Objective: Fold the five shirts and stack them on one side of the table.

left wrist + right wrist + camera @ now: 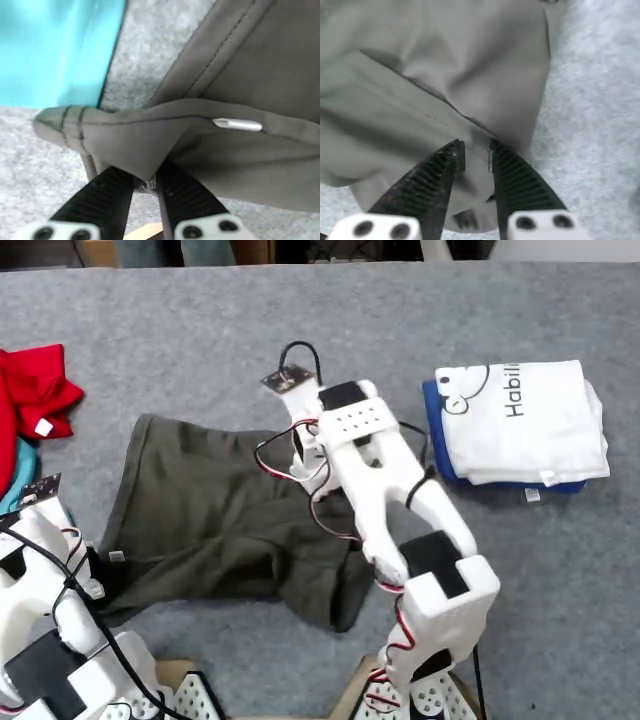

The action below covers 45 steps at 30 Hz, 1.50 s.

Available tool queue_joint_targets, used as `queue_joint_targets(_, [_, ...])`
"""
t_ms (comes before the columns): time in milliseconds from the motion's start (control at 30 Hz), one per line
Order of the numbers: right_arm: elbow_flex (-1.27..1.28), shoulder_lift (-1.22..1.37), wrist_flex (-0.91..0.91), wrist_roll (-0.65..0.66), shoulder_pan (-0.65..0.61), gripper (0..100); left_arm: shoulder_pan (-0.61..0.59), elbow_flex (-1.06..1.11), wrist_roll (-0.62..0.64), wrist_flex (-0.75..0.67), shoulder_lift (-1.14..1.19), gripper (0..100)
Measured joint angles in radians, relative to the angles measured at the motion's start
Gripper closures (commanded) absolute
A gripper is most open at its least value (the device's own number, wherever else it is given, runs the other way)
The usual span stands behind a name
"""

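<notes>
An olive shirt (215,510) lies spread and partly folded mid-table. My left gripper (145,182) is shut on a raised fold at the shirt's hem, near a small white tag (237,125). From above, this gripper (97,575) sits at the shirt's near-left edge. My right gripper (476,155) is just over a seam of the olive shirt (445,75), its fingers part open with no cloth pinched between them. From above, it (303,455) is over the shirt's far-right part. A folded white shirt (525,415) rests on a folded blue shirt (435,430) at the right.
A crumpled red shirt (35,390) lies at the left edge on a teal shirt (12,490), which also shows beside the olive cloth (55,50). Grey felt (300,310) covers the table. The right arm's wires (320,505) hang over the shirt.
</notes>
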Motion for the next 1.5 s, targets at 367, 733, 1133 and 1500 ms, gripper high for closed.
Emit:
queue_joint_targets(367, [-0.061,0.012,0.058,0.091,0.035,83.5,-0.003,0.025,0.002,-0.026,-0.015,97])
queue_joint_targets(733, [-0.061,0.012,0.058,0.121,0.034,84.8,-0.003,0.025,0.002,-0.026,-0.015,97])
queue_joint_targets(1133, [-0.044,0.012,0.071,0.138,0.034,87.5,-0.003,0.025,0.002,-0.026,-0.015,97])
queue_joint_targets(1500, [-0.011,0.014,0.066,0.170,0.034,87.5,-0.003,0.025,0.002,-0.026,-0.015,97])
